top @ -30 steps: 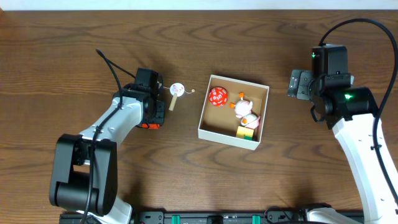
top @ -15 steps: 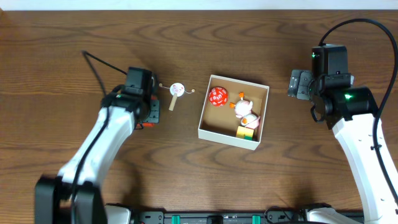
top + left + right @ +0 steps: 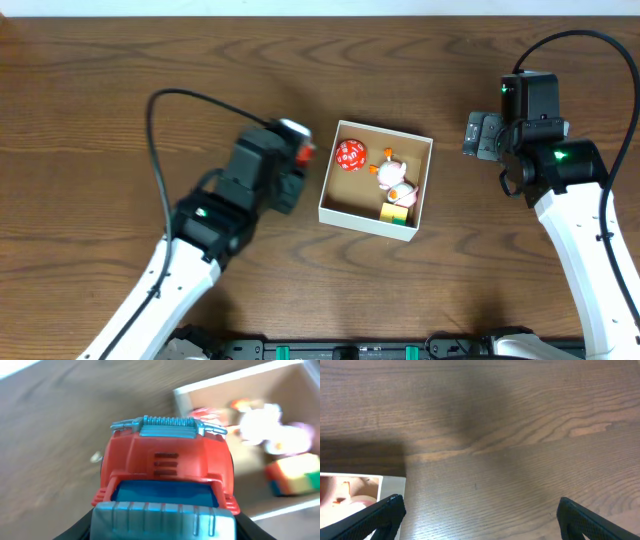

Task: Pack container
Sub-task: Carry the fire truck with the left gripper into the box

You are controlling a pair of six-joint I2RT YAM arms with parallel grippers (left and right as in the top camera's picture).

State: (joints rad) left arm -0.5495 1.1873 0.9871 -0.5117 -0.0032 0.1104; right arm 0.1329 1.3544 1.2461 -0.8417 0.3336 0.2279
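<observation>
The container (image 3: 364, 220) is a square shallow box with white walls and a brown inside, at mid table. It holds a red many-sided die (image 3: 349, 155), a white and pink toy (image 3: 392, 176) and a yellow block (image 3: 394, 212). My left gripper (image 3: 297, 150) is shut on a red toy truck (image 3: 167, 467) with a silver grille, held just left of the box's left wall (image 3: 235, 372). My right gripper (image 3: 478, 135) is open and empty, right of the box; its fingers (image 3: 375, 515) stand wide apart over bare wood.
A corner of the box (image 3: 390, 482) shows at the lower left of the right wrist view. The left arm (image 3: 215, 225) lies across the table's left middle. Brown wood table (image 3: 100, 80) all round.
My left arm has swung right and lifted the red truck toward the box. It now covers the small white round toy with a stick. The right arm has not moved.
</observation>
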